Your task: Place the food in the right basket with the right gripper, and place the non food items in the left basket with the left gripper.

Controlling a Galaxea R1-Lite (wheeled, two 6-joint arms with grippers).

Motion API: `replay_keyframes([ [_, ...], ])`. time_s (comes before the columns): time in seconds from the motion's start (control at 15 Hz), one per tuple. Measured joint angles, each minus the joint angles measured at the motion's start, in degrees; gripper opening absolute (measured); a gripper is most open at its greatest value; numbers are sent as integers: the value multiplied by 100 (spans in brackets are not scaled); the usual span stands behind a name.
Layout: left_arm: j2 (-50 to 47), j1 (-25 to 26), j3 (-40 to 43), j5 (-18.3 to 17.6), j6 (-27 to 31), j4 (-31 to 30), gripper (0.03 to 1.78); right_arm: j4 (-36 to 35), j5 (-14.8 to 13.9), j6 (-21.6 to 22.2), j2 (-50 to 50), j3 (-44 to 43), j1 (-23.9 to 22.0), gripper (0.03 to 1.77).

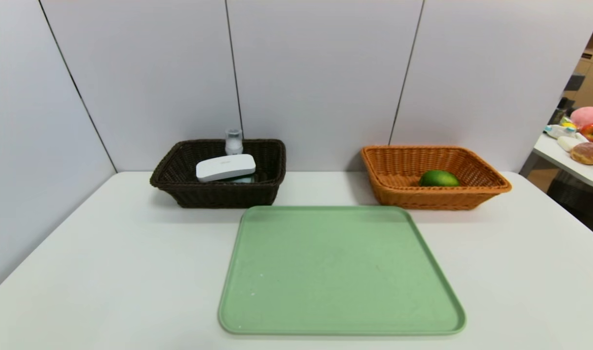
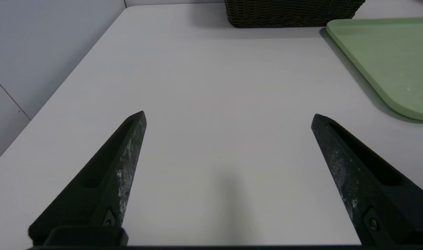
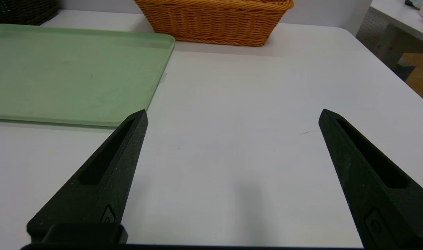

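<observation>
Head view: lime (image 1: 438, 178) lies in the orange-tan basket (image 1: 491, 187); white case (image 1: 225, 167) and clear bottle (image 1: 233, 141) sit in the dark brown basket (image 1: 170, 180), case's long axis across the basket. Green tray (image 1: 340, 272) bare. Cup not made out.
Left gripper (image 2: 228, 116): jaws spread wide, empty, over bare bench (image 2: 214, 76), dark basket well ahead.
Right gripper (image 3: 232, 114): jaws spread wide, empty, orange basket well ahead.
Judgement: sorting looks complete; nothing lies between either pair of jaws.
</observation>
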Motion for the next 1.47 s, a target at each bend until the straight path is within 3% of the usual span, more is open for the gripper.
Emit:
replay_keyframes([
  [1.47,-152,-60,0,-10,-10,24,169,2,2,-2,0,0,0,170],
])
